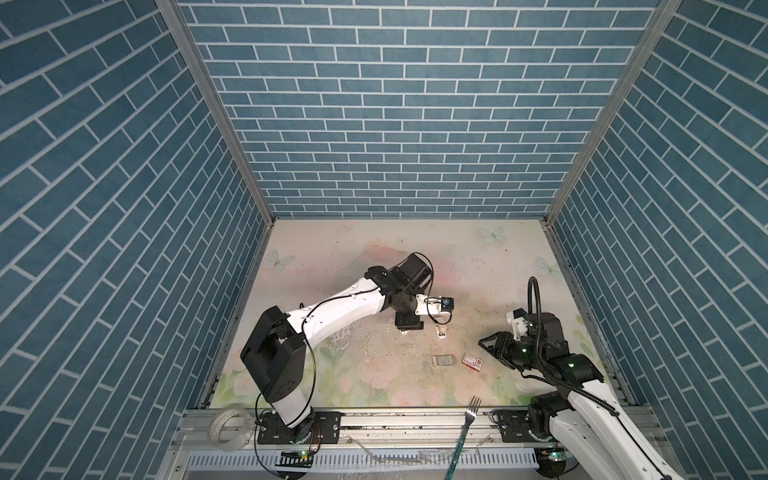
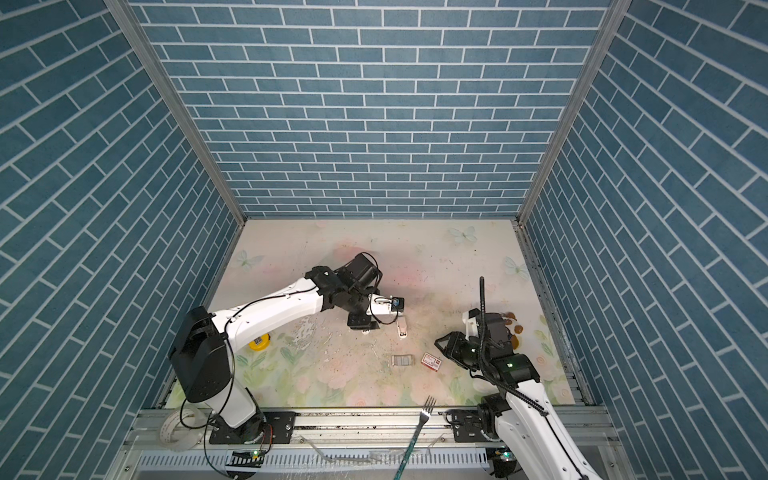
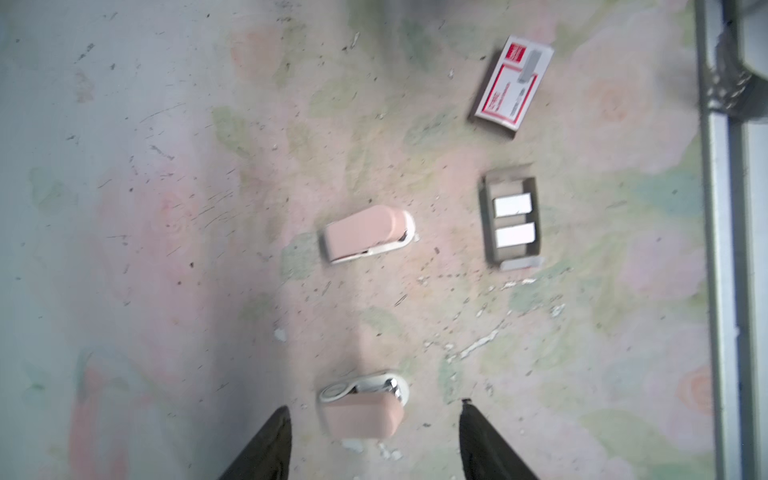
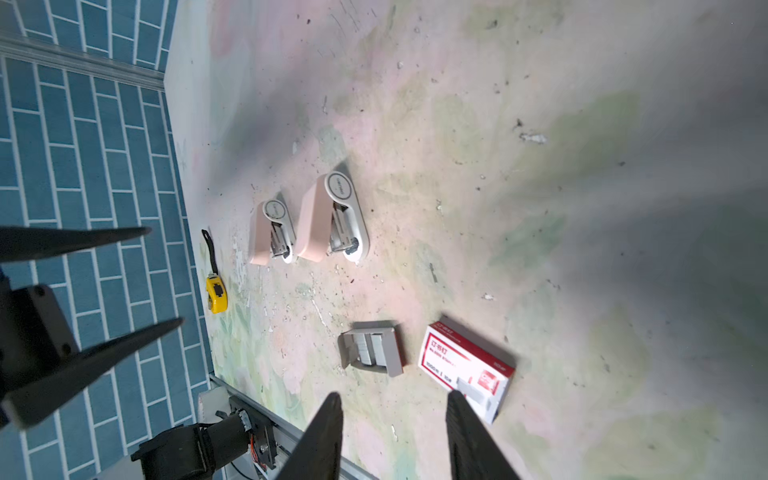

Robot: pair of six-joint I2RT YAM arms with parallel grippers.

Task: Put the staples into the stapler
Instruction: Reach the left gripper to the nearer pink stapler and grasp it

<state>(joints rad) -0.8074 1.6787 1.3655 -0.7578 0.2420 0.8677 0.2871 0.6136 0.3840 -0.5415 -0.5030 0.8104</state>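
**Both arms poised, jaws apart**

The left arm (image 1: 332,309) stretches forward toward the middle with its wrist bent down. The left gripper (image 3: 374,409) points downward, fingers spread and empty. The right arm (image 1: 590,395) is folded close to its base. The right gripper (image 4: 394,397) is aimed low and leftward, fingers parted, holding nothing.

The surface (image 1: 374,249) carries two pink staplers: one stapler (image 3: 368,232) and a second stapler (image 3: 361,409). There is one pale tray (image 3: 490,249), and the staples (image 3: 513,205) in it show as two bright blocks in the left wrist view. There is one white-and-red box (image 3: 513,83) and one yellow tape measure (image 4: 216,295). Past the surface's near edge lie one fork (image 1: 469,419) and one roll of clear tape (image 1: 216,419).
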